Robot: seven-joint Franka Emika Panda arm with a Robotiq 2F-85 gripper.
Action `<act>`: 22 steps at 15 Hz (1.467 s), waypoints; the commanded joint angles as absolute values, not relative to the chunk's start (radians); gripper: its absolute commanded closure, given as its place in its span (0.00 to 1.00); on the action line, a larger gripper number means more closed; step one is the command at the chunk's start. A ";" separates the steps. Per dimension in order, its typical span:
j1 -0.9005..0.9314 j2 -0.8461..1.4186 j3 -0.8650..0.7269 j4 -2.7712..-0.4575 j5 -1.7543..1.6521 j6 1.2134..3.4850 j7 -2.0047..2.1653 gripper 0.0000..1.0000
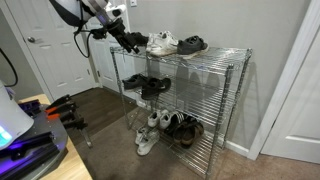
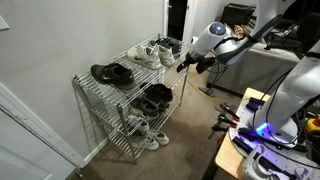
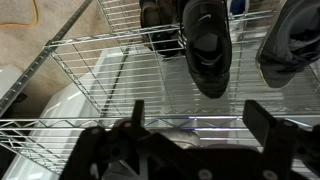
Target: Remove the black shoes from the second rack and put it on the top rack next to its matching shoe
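My gripper [image 1: 121, 37] [image 2: 187, 63] hovers at the near end of the top rack [image 1: 215, 56] [image 2: 134, 66]. In the wrist view its fingers [image 3: 200, 112] are open and empty. A black shoe [image 1: 133, 42] [image 2: 171, 46] lies on the top rack right by the fingers. More black shoes [image 1: 146, 85] [image 2: 156, 97] lie on the second rack [image 1: 200, 100]. In the wrist view two black shoes [image 3: 207, 48] [image 3: 291, 38] lie on wire grid beyond the fingers; I cannot tell which tier.
White sneakers [image 1: 162, 43] [image 2: 150, 52] and a brown-grey shoe [image 1: 193, 44] [image 2: 112, 72] also sit on the top rack. The lowest tier holds white sneakers [image 1: 148, 131] and brown shoes [image 1: 185, 128]. A wall stands behind the unit and a door [image 1: 55, 50] to one side.
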State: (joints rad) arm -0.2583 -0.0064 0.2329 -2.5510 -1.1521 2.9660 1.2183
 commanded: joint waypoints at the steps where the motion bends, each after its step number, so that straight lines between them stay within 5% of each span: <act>1: -0.273 0.146 0.208 -2.413 -1.347 2.987 1.421 0.00; 12: -0.264 0.516 0.164 -2.155 -1.862 2.970 1.911 0.00; 22: -0.257 0.557 0.162 -2.132 -1.861 2.956 1.896 0.00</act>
